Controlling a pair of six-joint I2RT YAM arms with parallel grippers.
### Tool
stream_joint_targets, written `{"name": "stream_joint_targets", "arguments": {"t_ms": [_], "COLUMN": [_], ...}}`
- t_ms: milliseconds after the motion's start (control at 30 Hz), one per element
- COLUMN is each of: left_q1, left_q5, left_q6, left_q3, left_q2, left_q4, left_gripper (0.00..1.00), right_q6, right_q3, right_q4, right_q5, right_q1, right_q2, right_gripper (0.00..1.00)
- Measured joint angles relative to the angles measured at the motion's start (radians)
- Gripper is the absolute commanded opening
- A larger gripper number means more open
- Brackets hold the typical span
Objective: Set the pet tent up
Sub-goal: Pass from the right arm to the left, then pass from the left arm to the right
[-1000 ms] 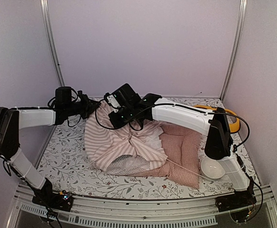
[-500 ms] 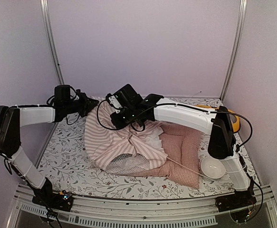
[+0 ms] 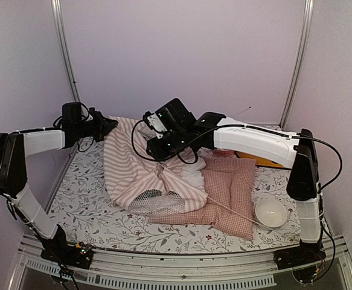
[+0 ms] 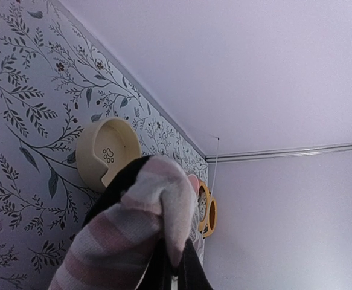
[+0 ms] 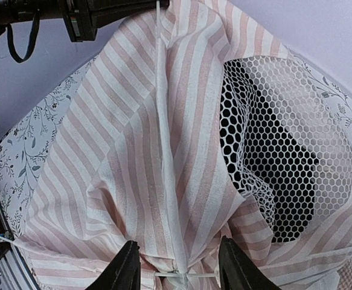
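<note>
The pet tent (image 3: 148, 172) lies collapsed on the table, pink-and-white striped, its mesh window (image 3: 154, 199) at the front. My left gripper (image 3: 107, 125) is shut on the tent's back-left edge and holds it lifted. In the left wrist view the striped fabric (image 4: 133, 223) is pinched between the fingers (image 4: 177, 257). My right gripper (image 3: 162, 148) hovers over the tent's top with jaws open. In the right wrist view its fingers (image 5: 179, 260) straddle a fabric seam and a thin white pole (image 5: 188, 275). The mesh window (image 5: 272, 169) is to the right.
A pink checked cushion (image 3: 231, 193) lies right of the tent, a thin pole (image 3: 233, 212) across it. A white bowl (image 3: 270, 212) sits front right. A yellow item (image 3: 266, 159) lies behind the right arm. A beige paw-print bowl (image 4: 106, 151) shows in the left wrist view.
My left gripper has pulled the tent's edge up and to the back left, stretching the fabric. My right arm has risen and shifted right, now covering part of the yellow item.
</note>
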Motion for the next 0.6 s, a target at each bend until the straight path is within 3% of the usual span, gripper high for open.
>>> {"name": "stream_joint_targets", "arguments": {"t_ms": [167, 600], "left_q1": [0.006, 0.041], "left_q5": [0.01, 0.048], "left_q6": [0.002, 0.027], "left_q3": [0.013, 0.091], "left_q2": [0.014, 0.064], "left_q4": [-0.008, -0.038], "left_gripper": [0.0, 0.0], "right_q6": [0.002, 0.063], "right_q3": [-0.082, -0.745], "right_q4": [0.002, 0.054], "right_q5": [-0.001, -0.038], "right_q1": [0.0, 0.002], "right_q2": [-0.077, -0.533], "right_gripper": [0.55, 0.87]}}
